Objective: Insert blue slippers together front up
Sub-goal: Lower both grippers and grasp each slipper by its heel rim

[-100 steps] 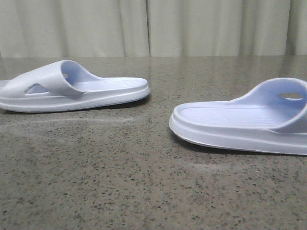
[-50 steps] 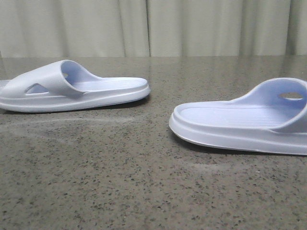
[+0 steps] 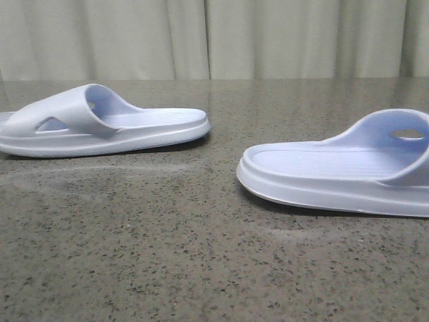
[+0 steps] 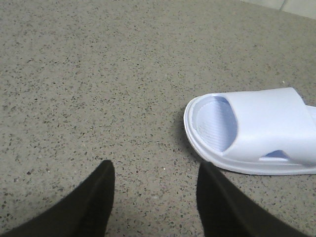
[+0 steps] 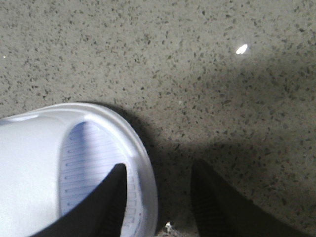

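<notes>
A: We are looking forward over the speckled stone table [image 3: 201,255]; the left slipper [image 3: 100,124] is lying flat on its sole at the far left, its heel end pointing toward the middle; the right slipper [image 3: 342,171] is sitting nearer to us on the right, also sole down, its heel end facing the other one; the two are lying well apart with bare table between them; a pale curtain [image 3: 268,37] is hanging behind.

B: We are seeing the same from the wrists; the left gripper [image 4: 155,197] is hovering over bare table with its two dark fingers [image 4: 96,202] spread wide and nothing between them; the left slipper [image 4: 256,131] is lying near it but off to one side, strap up, not touching either finger.

A: And the right gripper [image 5: 158,197] is also standing open and holding nothing; one finger [image 5: 111,202] is showing in front of the ribbed footbed of the right slipper [image 5: 64,168], the other over the table just beside the rim; we cannot tell whether that finger is touching the slipper.

B: Neither arm is showing in the front view.
</notes>
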Robot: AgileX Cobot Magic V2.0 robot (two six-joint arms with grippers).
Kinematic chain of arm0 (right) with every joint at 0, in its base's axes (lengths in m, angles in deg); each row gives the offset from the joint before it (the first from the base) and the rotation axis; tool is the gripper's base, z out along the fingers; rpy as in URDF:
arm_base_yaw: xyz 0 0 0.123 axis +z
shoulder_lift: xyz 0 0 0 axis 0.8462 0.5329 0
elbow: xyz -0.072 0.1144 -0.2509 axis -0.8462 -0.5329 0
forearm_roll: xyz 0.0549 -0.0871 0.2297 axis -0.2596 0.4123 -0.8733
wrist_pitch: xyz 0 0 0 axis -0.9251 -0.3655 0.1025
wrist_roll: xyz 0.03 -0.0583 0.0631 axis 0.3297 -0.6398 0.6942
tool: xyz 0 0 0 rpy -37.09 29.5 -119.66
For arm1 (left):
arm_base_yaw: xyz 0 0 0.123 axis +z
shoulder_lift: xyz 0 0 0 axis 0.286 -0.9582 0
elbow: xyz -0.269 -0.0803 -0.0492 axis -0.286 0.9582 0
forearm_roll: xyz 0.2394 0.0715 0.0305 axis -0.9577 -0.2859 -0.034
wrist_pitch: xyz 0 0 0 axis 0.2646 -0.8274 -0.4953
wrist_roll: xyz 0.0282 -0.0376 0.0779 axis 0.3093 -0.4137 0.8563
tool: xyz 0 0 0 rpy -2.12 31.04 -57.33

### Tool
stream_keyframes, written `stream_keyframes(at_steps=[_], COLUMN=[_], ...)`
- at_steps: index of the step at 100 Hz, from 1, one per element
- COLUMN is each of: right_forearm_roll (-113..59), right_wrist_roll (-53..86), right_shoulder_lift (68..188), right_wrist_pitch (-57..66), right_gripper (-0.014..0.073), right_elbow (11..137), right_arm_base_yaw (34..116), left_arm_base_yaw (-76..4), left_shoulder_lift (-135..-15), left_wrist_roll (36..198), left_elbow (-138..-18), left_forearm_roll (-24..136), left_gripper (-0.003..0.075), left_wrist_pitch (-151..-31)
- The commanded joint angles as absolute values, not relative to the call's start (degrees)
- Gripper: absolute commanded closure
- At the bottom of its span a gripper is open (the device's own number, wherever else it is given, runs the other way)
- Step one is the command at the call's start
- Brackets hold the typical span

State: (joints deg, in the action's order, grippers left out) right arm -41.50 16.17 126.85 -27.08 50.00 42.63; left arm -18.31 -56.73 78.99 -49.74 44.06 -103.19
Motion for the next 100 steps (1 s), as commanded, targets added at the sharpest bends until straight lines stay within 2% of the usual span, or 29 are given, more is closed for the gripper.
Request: stream_keyframes(at_steps=[1, 49, 75, 83, 100], right_forearm_roll=[-44.82, -59.70, -59.83, -59.92, -59.92], right_wrist_roll=[13.30, 0.55, -0.24, -0.24, -0.33], right_shoulder_lift=[127.71, 134.45, 136.77, 136.77, 136.77], right_wrist_pitch=[-26.60, -34.00, -37.37, -37.72, -38.13], right_gripper=[0.0335, 0.0336, 0.0342, 0.0404, 0.0700], right_elbow=[52.29, 52.67, 52.67, 52.67, 52.67], right_arm_base_yaw=[41.64, 36.55, 36.55, 36.55, 36.55], left_arm_base_yaw=[-18.12, -18.12, -18.12, -18.12, -18.12], left_shoulder_lift=[-57.18, -57.18, -57.18, -57.18, -57.18], left_wrist_roll=[78.73, 79.07, 79.16, 79.16, 79.16], left_elbow=[-51.80, -51.80, -51.80, -51.80, -51.80], left_forearm_roll=[44.99, 44.99, 45.15, 45.15, 45.74], left_gripper=[0.0383, 0.0383, 0.0383, 0.0383, 0.0384], left_wrist_pitch=[-99.30, -99.30, -99.30, -99.30, -99.30])
